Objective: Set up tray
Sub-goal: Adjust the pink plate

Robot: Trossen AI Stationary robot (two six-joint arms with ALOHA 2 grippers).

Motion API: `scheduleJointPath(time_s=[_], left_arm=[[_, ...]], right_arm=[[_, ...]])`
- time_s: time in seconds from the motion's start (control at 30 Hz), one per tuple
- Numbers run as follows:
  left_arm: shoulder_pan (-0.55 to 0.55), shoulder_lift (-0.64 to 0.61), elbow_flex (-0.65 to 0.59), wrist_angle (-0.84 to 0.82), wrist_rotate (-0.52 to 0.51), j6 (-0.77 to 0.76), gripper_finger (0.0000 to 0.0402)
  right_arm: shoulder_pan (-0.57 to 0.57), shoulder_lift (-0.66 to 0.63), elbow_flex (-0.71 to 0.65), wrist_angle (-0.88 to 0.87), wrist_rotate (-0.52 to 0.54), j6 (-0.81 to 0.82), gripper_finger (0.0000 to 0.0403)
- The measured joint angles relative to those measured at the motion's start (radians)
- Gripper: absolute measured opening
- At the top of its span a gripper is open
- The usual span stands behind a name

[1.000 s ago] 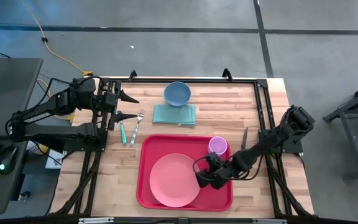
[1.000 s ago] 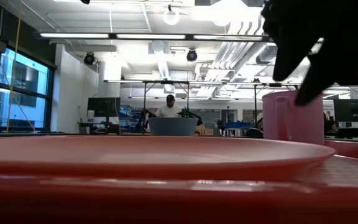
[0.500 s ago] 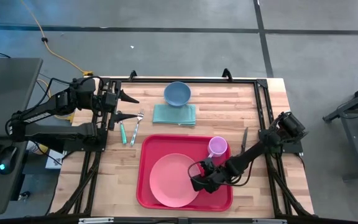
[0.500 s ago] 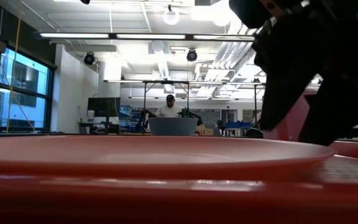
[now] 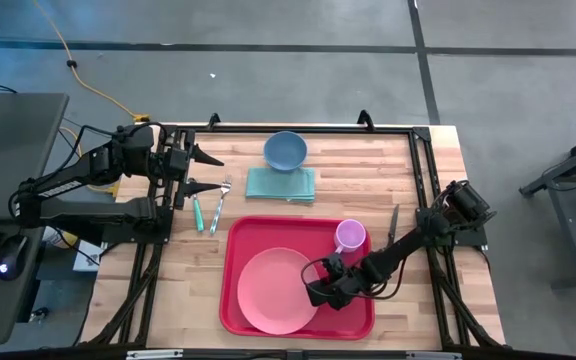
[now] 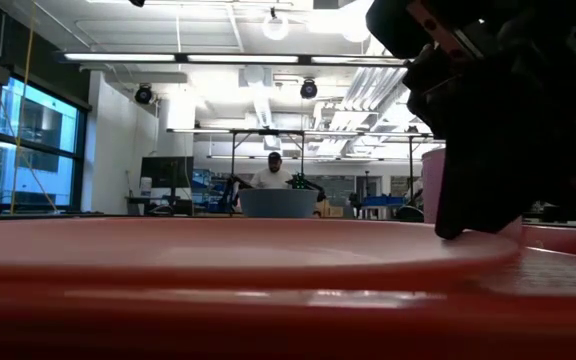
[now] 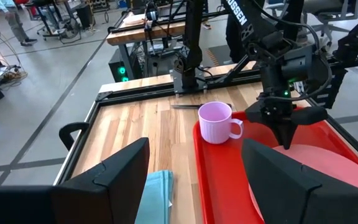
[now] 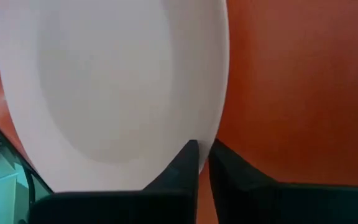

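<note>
Tray (image 5: 238, 300) work looks to be at the plate-placing step: it lies at the table's near edge with the pink plate (image 5: 276, 290) and mug (image 5: 349, 236) inside. Right gripper (image 5: 313, 294) pinches the plate's rim with nearly closed fingers; next it likely needs to pull the plate to the right across the tray. Left gripper (image 5: 208, 172) waits spread beside the fork (image 5: 221, 203). The low view hides the contact itself.

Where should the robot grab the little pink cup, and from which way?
Probably by the rim, coming straight down from above. The pink cup stands upright on the red tray with its open mouth up, so one finger can slip inside the wall. Its small handle looks too tight to pinch. The right gripper is nearest, down at the plate.
</note>
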Motion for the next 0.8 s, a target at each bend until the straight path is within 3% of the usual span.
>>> scheduleJointPath(time_s=[0.3,0.8], left_arm=[[0.000,0.000,0.000,0.000,0.000,-0.006,0.0287],[0.000,0.000,0.000,0.000,0.009,-0.010,0.0287]], right_arm=[[0.003,-0.010,0.000,-0.029,-0.003,0.019,0.0002],[0.024,-0.131,0.000,-0.311,-0.056,0.059,0.0000]])
